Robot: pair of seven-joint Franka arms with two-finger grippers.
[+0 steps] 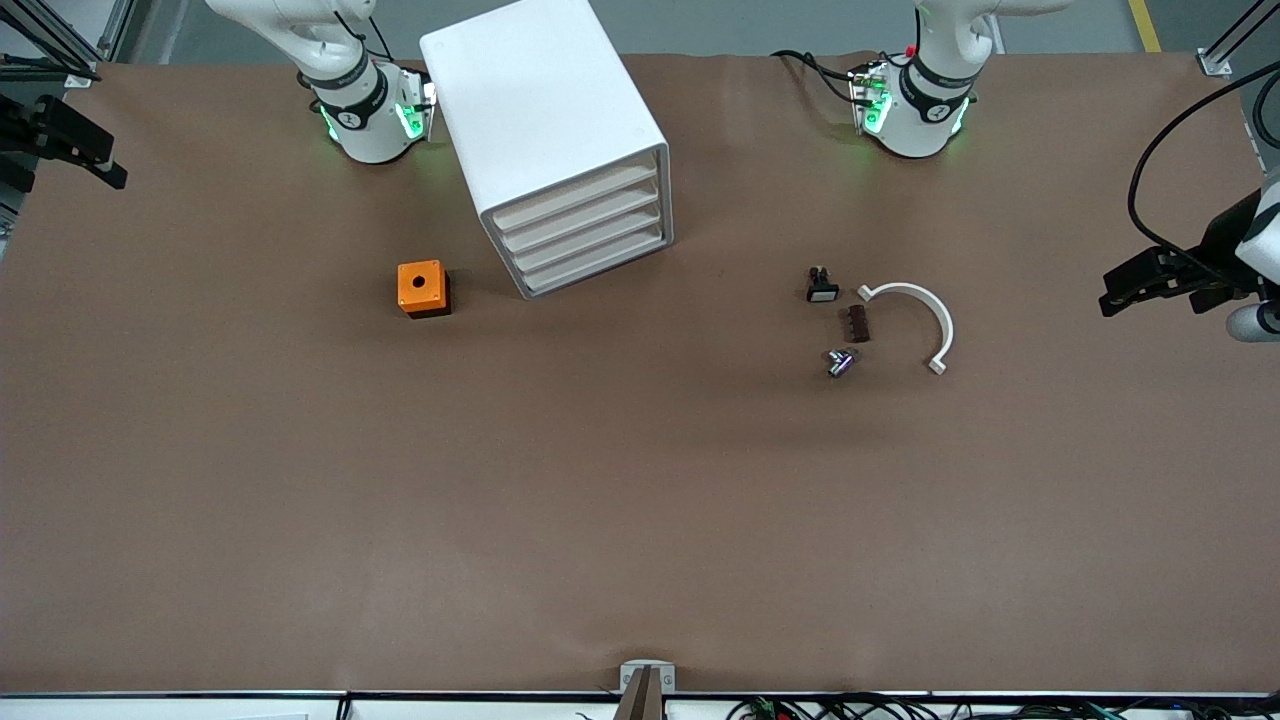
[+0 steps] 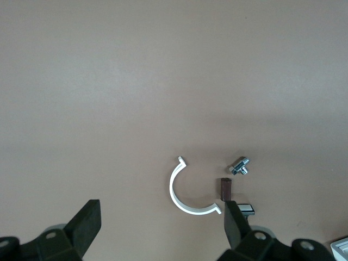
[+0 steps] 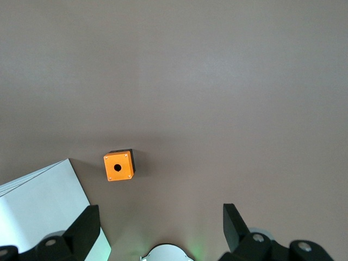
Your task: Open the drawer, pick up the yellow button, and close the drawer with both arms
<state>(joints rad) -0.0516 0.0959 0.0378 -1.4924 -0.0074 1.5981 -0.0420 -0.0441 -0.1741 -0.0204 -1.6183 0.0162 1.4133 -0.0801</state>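
Observation:
The white cabinet (image 1: pixel 545 110) stands between the arm bases, nearer the right arm's base. All four of its drawers are shut; the drawer (image 1: pixel 575 197) is the uppermost. The button is in plain view on the table. My left gripper (image 1: pixel 1125 288) hangs open and empty in the air at the left arm's end of the table; its wrist view shows the wide-apart fingers (image 2: pixel 87 223) and the small things on the table. My right gripper (image 1: pixel 95 160) hangs open and empty at the right arm's end; its wrist view shows its fingers (image 3: pixel 236 225) wide apart and a corner of the cabinet (image 3: pixel 38 201).
An orange box with a hole (image 1: pixel 422 288) (image 3: pixel 118 165) sits beside the cabinet toward the right arm's end. Toward the left arm's end lie a black white-faced button (image 1: pixel 821 287), a brown piece (image 1: pixel 855 323), a metal part (image 1: pixel 840 362) and a white curved clip (image 1: pixel 915 315) (image 2: pixel 187 190).

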